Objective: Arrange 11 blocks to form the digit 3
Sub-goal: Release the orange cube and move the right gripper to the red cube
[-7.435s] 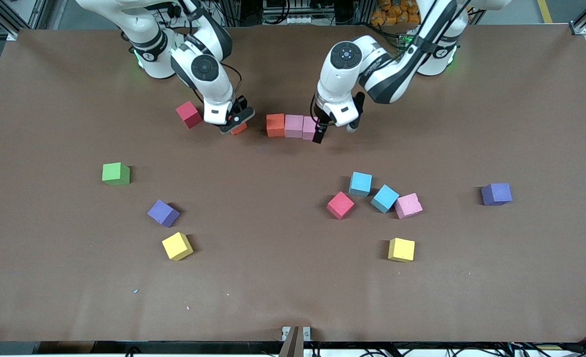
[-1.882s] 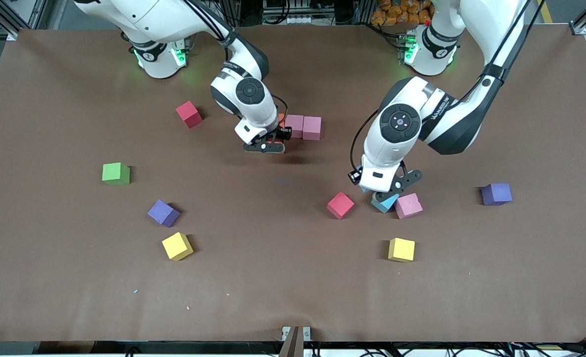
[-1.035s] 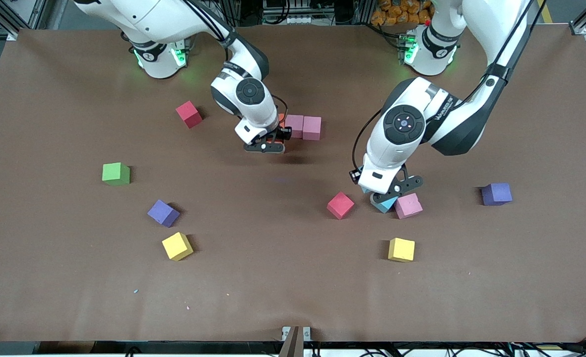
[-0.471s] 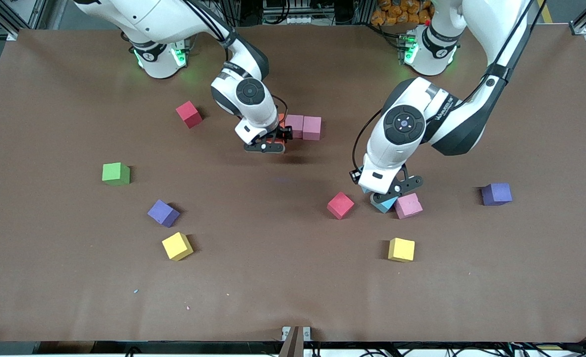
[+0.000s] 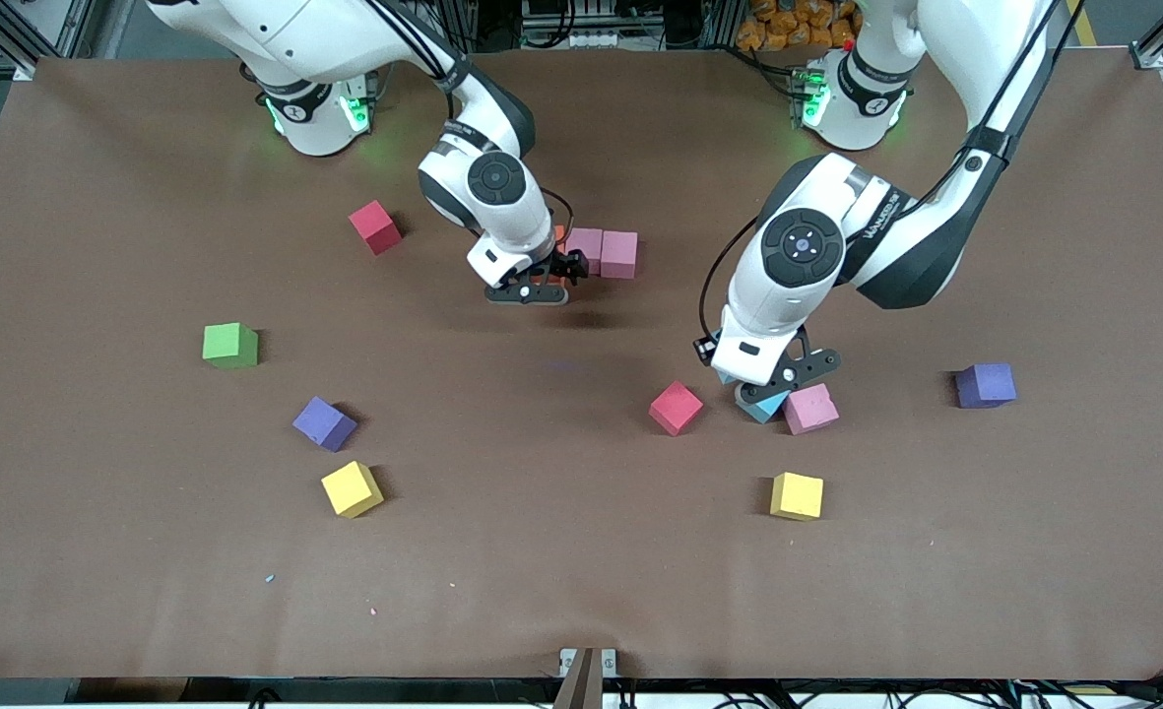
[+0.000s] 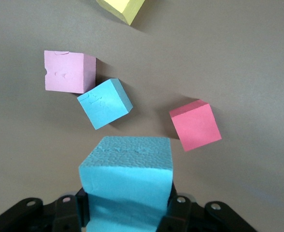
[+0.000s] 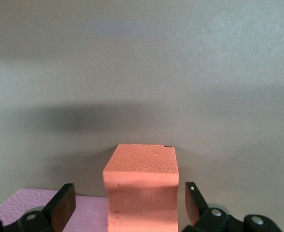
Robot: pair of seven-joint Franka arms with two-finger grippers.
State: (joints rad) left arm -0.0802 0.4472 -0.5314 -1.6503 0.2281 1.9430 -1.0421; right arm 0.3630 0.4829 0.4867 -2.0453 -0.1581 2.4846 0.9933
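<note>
A row of blocks lies mid-table: two pink ones point(image 5: 584, 248) point(image 5: 618, 253), with an orange end block mostly hidden under my right hand. My right gripper point(image 5: 540, 287) is open around a second orange block point(image 7: 141, 183), which rests on the table beside the row's nearest pink block point(image 7: 35, 209), with gaps at both fingers. My left gripper point(image 5: 743, 376) is shut on a light blue block point(image 6: 127, 179). Under it lie another light blue block point(image 6: 105, 103), a pink one point(image 6: 67, 71) and a red one point(image 6: 195, 124).
Loose blocks on the brown table point(image 5: 561, 551): red point(image 5: 375, 226) toward the right arm's base, green point(image 5: 230, 346), purple point(image 5: 324, 423), yellow point(image 5: 352, 488), yellow point(image 5: 798, 495), purple point(image 5: 986, 384) toward the left arm's end.
My right gripper has opened and let go of the orange block next to the row. The left gripper has closed on the light blue block and has moved higher.
</note>
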